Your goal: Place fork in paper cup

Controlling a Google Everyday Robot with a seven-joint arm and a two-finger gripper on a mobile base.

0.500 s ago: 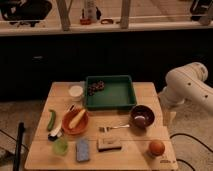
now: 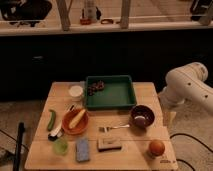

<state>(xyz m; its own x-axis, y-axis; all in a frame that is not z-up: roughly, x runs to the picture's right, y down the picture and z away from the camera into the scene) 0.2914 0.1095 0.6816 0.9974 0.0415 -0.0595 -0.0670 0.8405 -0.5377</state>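
A white robot arm (image 2: pixel 190 85) stands at the right of a wooden table (image 2: pixel 45 150); its pincer hangs in view near the right edge, jaws apart; the fork (image 2: pixel 114 128) rests flat on the table near its middle, between an orange bowl (image 2: pixel 67 129) and a dark maroon bowl (image 2: pixel 142 116), tines toward the orange bowl; the paper cup (image 2: pixel 76 92) stands upright at the far left, just beside a green tray (image 2: pixel 111 106), well apart from the fork.
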